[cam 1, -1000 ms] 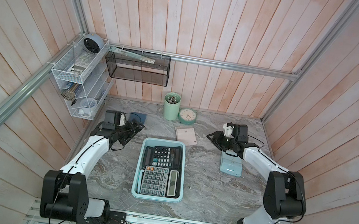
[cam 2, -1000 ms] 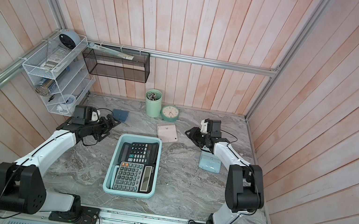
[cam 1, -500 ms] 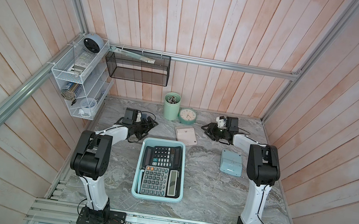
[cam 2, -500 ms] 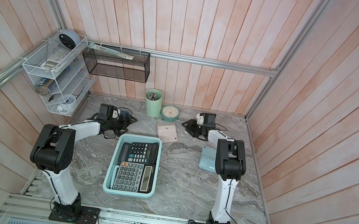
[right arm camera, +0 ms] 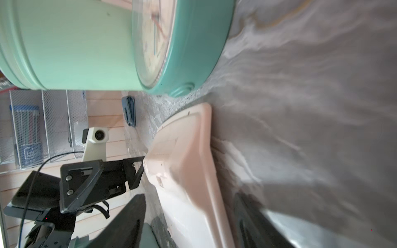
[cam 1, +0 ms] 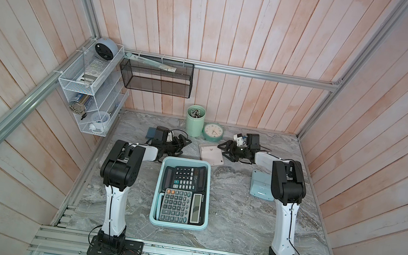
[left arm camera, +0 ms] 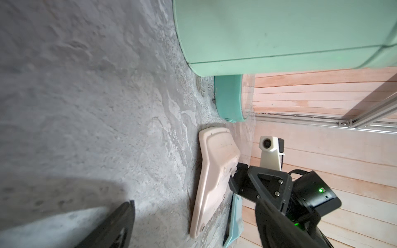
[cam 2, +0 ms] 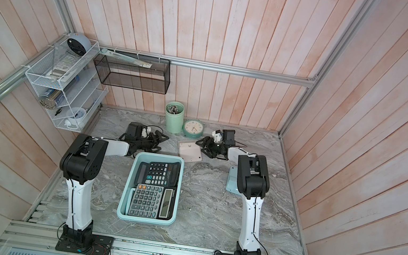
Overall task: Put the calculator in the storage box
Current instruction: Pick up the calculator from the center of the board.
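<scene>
Marbled grey tabletop [cam 1: 235,217] is enclosed by pale wooden boards. In both top views the storage box [cam 1: 157,199] is seen at the middle, with a black calculator [cam 1: 184,177] and a grey calculator [cam 1: 178,206] laid inside it. A pink calculator [cam 1: 210,155] is laid back up on the tabletop, just beyond the box's far right corner and outside it. The left claw [cam 1: 185,147] is held spread and empty beyond the box's far left corner. The right claw [cam 1: 224,152] is spread beside the pink calculator.

From the left wrist, a finger [left arm camera: 235,182] of the right claw is shown against the pink calculator's edge.

From the right wrist, that edge is seen between the parted fingers [right arm camera: 129,221]; no pinch is shown.
</scene>
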Tool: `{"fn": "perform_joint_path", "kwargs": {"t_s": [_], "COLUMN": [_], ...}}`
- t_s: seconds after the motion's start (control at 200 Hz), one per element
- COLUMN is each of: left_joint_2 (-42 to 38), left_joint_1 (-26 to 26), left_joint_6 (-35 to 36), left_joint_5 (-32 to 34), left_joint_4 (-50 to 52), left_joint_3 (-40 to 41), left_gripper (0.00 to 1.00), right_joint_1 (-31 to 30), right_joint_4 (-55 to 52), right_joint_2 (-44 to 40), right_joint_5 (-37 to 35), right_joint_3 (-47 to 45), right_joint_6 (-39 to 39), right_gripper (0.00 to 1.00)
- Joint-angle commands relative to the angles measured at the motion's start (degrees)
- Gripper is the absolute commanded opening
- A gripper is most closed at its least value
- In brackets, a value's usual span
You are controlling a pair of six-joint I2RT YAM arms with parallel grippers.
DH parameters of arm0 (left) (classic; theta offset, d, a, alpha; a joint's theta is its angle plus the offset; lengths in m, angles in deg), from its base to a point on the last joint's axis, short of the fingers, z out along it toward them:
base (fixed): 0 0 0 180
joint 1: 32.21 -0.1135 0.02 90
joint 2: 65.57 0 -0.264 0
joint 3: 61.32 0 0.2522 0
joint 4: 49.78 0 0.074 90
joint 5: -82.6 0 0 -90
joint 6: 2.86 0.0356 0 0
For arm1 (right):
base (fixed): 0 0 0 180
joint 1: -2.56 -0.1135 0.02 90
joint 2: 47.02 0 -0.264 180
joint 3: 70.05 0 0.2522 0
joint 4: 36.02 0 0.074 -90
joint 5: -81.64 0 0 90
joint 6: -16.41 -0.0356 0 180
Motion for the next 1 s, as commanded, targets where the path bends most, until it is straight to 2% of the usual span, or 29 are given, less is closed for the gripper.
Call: {"fn": "perform_joint_path", "kwargs": {"t_s": [0.0,0.195,0.395,0.47,0.615,0.79,0.995], "left_joint_2": [2.1,5.8,7.3,7.3,7.1,7.1,7.1], "left_joint_1": [0.9,1.8,2.8,3.0,3.3,3.3,3.3], "left_joint_6": [-1.3,-5.5,-10.2,-11.6,-13.7,-14.2,-15.1], "left_joint_5": [-1.2,-3.3,-4.7,-5.2,-6.0,-6.3,-6.9], "left_joint_4": [-3.5,-8.5,-14.3,-16.0,-18.7,-20.0,-21.3], "left_joint_3": [-1.8,-3.3,-3.7,-3.7,-3.0,-2.6,-2.2], "left_gripper": [0.89,0.82,0.74,0.72,0.67,0.66,0.65], "right_joint_1": [-1.2,-2.3,-2.6,-2.7,-3.2,-3.8,-3.8], "right_joint_4": [1.9,14.6,37.1,42.8,41.1,37.2,38.5], "right_joint_2": [2.6,4.2,6.9,7.7,6.3,3.3,1.0], "right_joint_5": [2.8,6.2,8.2,7.8,6.6,4.8,4.0], "right_joint_3": [0.7,-1.6,-4.9,-5.8,-6.8,-8.8,-11.6], "right_joint_6": [-2.3,-12.3,-29.0,-33.0,-31.0,-27.1,-27.1], "right_gripper": [0.69,0.64,0.57,0.54,0.51,0.50,0.40]}}
